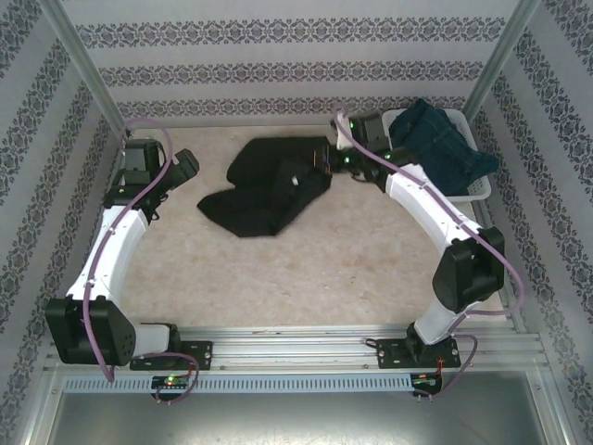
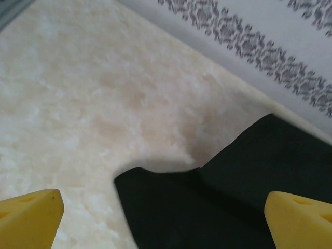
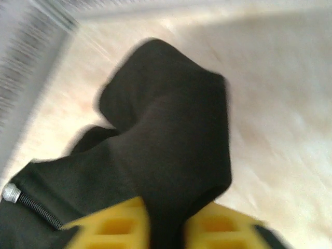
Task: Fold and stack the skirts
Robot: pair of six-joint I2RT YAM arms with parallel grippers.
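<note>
A black skirt [image 1: 264, 190] lies crumpled at the back middle of the table. My right gripper [image 1: 326, 159] is at its far right edge, and in the right wrist view the yellow fingers [image 3: 111, 228] are shut on a fold of the black skirt [image 3: 171, 119], which bulges up ahead of them. My left gripper [image 1: 190, 167] hovers open just left of the cloth. In the left wrist view the black skirt [image 2: 218, 207] shows between and beyond the wide-apart tips of the left gripper [image 2: 165, 215], untouched. A dark blue denim skirt [image 1: 440, 144] is heaped in the basket.
The white lattice basket [image 1: 477, 190] stands at the back right corner, close behind the right arm. Patterned walls enclose the table at the back and sides. Bare beige tabletop [image 1: 306, 269] stretches in front of the black cloth.
</note>
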